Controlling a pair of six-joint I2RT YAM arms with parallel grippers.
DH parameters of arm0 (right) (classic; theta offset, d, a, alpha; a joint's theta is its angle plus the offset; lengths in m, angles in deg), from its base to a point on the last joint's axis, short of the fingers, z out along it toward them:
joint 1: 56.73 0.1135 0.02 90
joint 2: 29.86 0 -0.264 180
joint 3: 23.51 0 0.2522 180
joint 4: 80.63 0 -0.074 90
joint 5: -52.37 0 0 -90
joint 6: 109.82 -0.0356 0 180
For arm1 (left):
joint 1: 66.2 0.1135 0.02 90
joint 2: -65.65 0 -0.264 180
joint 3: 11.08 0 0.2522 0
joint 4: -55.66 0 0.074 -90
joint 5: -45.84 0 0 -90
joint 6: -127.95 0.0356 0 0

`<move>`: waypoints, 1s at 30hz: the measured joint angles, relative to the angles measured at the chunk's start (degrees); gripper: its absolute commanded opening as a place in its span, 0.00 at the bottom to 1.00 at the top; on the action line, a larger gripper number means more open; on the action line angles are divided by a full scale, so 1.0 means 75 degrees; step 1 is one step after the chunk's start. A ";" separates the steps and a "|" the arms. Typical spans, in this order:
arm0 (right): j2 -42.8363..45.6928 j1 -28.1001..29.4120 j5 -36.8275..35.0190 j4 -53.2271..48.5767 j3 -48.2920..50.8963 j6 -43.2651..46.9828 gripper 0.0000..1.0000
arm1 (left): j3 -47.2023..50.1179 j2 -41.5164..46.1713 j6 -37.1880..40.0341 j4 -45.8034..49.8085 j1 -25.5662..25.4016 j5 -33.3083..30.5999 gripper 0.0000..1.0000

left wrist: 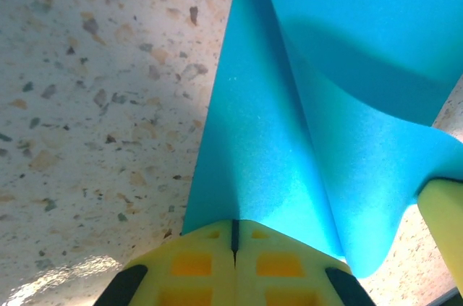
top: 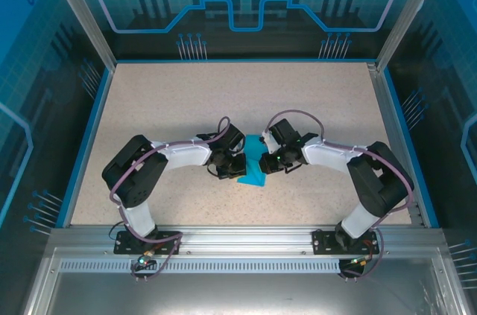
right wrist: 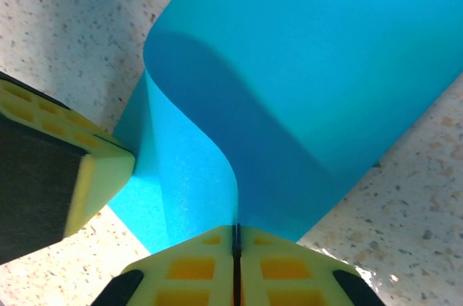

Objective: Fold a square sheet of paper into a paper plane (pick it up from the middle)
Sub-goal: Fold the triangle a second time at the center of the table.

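The square sheet of paper (top: 253, 168) is bright cyan and lies mid-table between both arms, one part curling up off the speckled surface. My left gripper (left wrist: 234, 228) is shut, and a ridge of the sheet (left wrist: 275, 139) runs straight into its closed jaws. My right gripper (right wrist: 235, 232) is just opening on the sheet (right wrist: 304, 82) where a raised flap curves down to the jaw line. From above, the left gripper (top: 231, 162) and right gripper (top: 268, 157) face each other across the paper, almost touching. The paper plane is not folded yet.
The speckled beige table (top: 223, 99) has a blue border and metal frame posts at its corners. A yellow finger of the right gripper (left wrist: 443, 226) sits at the sheet's corner, and the left gripper's finger (right wrist: 94, 168) touches the paper's edge.
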 measured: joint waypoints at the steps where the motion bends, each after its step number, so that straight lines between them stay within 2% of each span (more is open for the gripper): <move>1: -0.0035 0.0000 -0.0020 -0.0047 -0.0050 0.0032 0.10 | 0.0003 0.0000 0.0000 -0.0003 0.0000 -0.0003 0.02; 10: -0.0364 0.0000 -0.0221 -0.0303 -0.0554 0.0300 0.11 | 0.0003 0.0000 0.0015 -0.0003 0.0000 -0.0003 0.02; 30: -0.0571 0.0000 -0.0574 -0.0898 -0.0787 0.0385 0.11 | 0.0000 0.0000 0.0020 -0.0003 0.0000 -0.0003 0.02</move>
